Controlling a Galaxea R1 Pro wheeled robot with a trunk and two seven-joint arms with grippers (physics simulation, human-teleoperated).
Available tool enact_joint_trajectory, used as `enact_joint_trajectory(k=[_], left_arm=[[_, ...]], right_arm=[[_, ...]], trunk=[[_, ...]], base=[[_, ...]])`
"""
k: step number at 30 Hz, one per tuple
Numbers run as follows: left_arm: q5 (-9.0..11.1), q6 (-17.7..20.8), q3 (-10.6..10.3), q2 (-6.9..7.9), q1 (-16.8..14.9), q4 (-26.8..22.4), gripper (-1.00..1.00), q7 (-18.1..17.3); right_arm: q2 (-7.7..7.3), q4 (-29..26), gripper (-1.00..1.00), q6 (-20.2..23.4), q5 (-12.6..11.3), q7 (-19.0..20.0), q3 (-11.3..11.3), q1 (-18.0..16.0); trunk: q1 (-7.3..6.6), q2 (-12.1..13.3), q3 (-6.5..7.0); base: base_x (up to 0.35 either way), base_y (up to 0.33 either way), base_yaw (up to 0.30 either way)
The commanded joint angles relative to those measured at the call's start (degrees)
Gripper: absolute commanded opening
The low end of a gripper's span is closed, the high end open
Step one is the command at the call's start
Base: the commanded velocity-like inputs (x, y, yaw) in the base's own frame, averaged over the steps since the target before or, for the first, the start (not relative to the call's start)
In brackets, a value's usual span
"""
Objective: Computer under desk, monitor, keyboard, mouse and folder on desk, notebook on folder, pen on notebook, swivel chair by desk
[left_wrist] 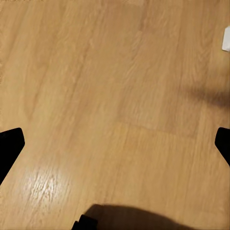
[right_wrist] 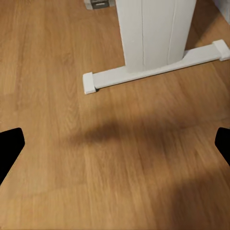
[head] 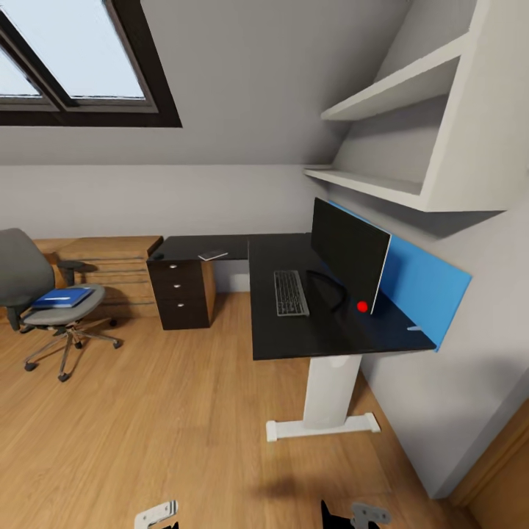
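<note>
- On the far left stands the swivel chair (head: pixel 37 294), well away from the desk (head: pixel 294 330). The blue folder (head: pixel 62 297) lies flat on its seat.
- Just behind the chair I see a low wooden dresser (head: pixel 110 261) against the wall.
- Next comes the dark drawer part of the desk, with a small grey thing on top, which I think is the notebook (head: pixel 212 256). It is too small to be sure.
- On the right part of the desk lies the keyboard (head: pixel 291 292), just beside the monitor (head: pixel 347 253), which stands upright.
- My left gripper (left_wrist: pixel 115 143) is spread wide over bare wood floor (left_wrist: pixel 110 86) and holds nothing.
- My right gripper (right_wrist: pixel 115 143) is spread wide too, empty, over the floor near the desk's white leg (right_wrist: pixel 153 33).
- I think I am between steps. I cannot see the mouse, the pen or the computer.
- Next I would roll left to the chair, reach down and pick up the folder.
- I can read no words or brand names anywhere. The monitor has just a red dot at its near lower corner.
</note>
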Motion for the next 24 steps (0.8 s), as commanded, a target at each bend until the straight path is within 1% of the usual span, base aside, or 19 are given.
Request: enact_joint_trajectory(k=[1,4,5,6,7,8,9,24], left_arm=[[0.3,0.2,-0.3,0.08,0.0,-0.1,1.00,0.6],[0.3,0.2,-0.4,0.04,0.0,-0.1,1.00,0.6],[0.3,0.3,-0.4,-0.47,0.0,0.7,1.00,0.8],[0.3,0.3,-0.4,-0.60,0.0,1.0,1.00,0.7],[0.3,0.3,-0.4,-1.22,-0.1,2.2,1.00,0.6],[0.3,0.3,-0.4,-1.43,-0.1,2.6,1.00,0.5],[0.3,0.4,-0.3,-1.70,0.0,3.2,1.00,0.4],[0.5,0.5,-0.1,-1.73,0.0,3.6,1.00,0.5]], right_arm=[[0.03,0.1,1.00,-0.3,-0.6,0.3,0.2,-0.1],[0.10,0.2,1.00,-0.3,-0.6,0.3,0.3,-0.1],[0.20,0.2,1.00,-0.3,-0.6,0.1,0.3,-0.1],[0.20,0.2,1.00,-0.3,-0.6,0.1,0.3,-0.1],[0.21,0.2,1.00,-0.3,-0.6,0.1,0.3,-0.1],[0.21,0.2,1.00,-0.3,-0.6,0.1,0.3,-0.1],[0.21,0.2,1.00,-0.3,-0.6,0.1,0.3,-0.1],[0.21,0.2,1.00,-0.3,-0.6,0.1,0.3,-0.1]], trunk=[[-0.22,0.4,0.12],[-0.88,1.6,0.66],[-1.10,2.0,0.84],[-1.32,2.4,1.02],[-1.54,2.8,1.20],[-1.76,3.2,1.38],[-1.98,3.6,1.56],[-5.28,9.6,4.25]], base=[[0.001,0.000,0.006],[0.000,0.000,0.122],[0.000,0.000,0.269],[0.000,0.000,0.270],[0.000,0.028,0.273],[0.000,0.081,0.274],[0.000,0.250,0.275],[0.000,0.313,0.275]])
